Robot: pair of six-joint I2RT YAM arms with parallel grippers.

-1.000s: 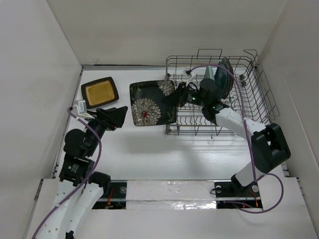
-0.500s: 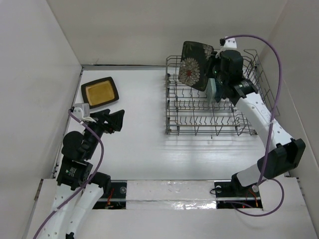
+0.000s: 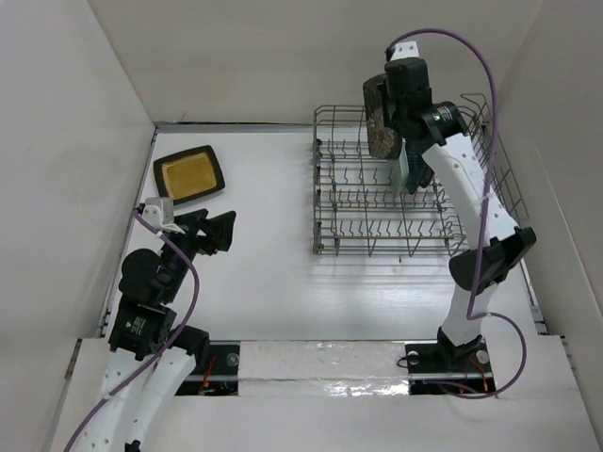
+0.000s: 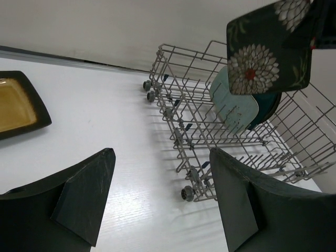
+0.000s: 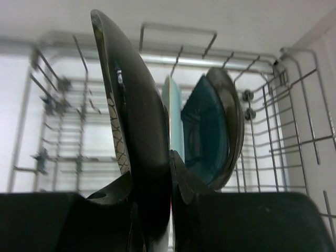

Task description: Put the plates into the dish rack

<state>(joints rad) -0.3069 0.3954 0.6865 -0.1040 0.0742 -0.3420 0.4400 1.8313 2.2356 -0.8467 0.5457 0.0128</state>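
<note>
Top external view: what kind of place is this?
Probably a robot test cell, not a kitchen: bare white walls box in the table, two arms are bolted at its edge, and a dish rack stands on it.

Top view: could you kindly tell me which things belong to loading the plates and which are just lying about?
Job: flowered plate in the right gripper, yellow plate, pale plate, dark teal plate, dish rack.
Just there: table, walls.

flowered plate (image 4: 268,50): black, white-red blossoms | square plate (image 3: 188,174): black rim, mustard-yellow centre | racked plate (image 4: 235,107): pale teal | dish rack (image 3: 377,202): grey wire | table (image 3: 283,264): white
</note>
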